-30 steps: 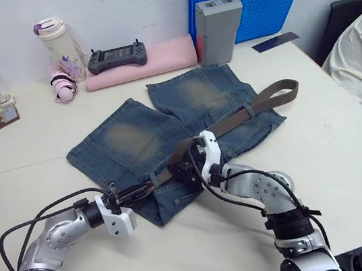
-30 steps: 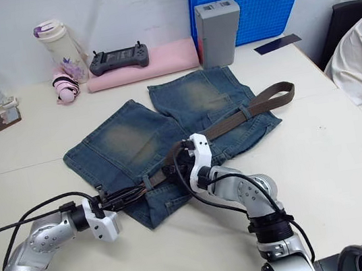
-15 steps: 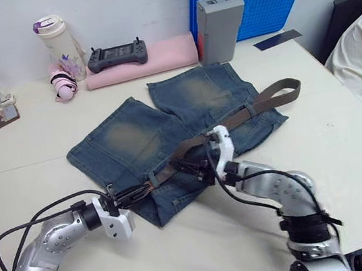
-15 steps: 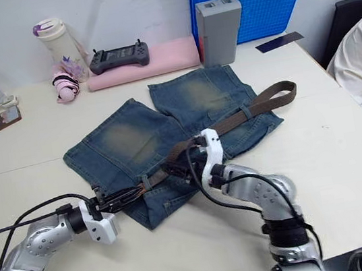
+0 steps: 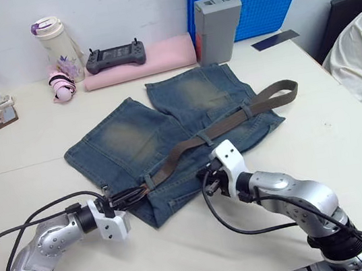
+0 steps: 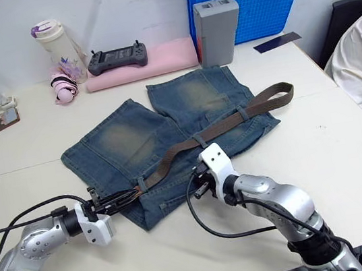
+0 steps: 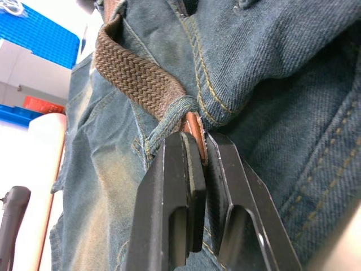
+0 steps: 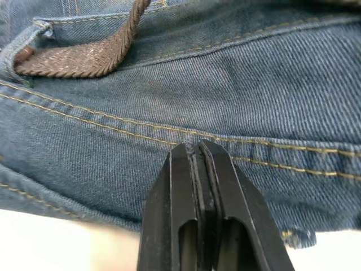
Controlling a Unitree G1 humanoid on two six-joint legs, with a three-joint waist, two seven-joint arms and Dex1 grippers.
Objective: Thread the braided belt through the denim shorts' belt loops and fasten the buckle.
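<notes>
**Right arm lets go of the belt and backs off; left jaws keep the belt tip**

A moment ago the right gripper [image 6: 201,181] was up on the waistband of the denim shorts [image 5: 134,139], working at the braided belt [image 5: 233,119]. It has since pulled back toward the near hem and now sits just off the belt, its jaws pressed together on nothing, with only denim seam beyond their tips. The left gripper [image 5: 123,197] has not moved: its jaws are clenched on the belt's leather-capped tip [image 7: 194,125], which pokes out of a belt loop [image 7: 169,116] right in front of them.

Judged from this, one loop pass looks finished and the right arm is probably free to feed slack or move to the next loop. The fastening is not yet done; I cannot make out the buckle.

The belt is a flat, dark brown woven strap, coarse and ropy, running from the left jaws diagonally across the waistband, away past the right jaws, to a free curved end [image 6: 283,87] beyond the far edge of the shorts. The shorts are soft faded blue twill with yellowish worn patches and tan double stitching, lying flat on the pale, smooth tabletop [image 5: 346,145].
</notes>
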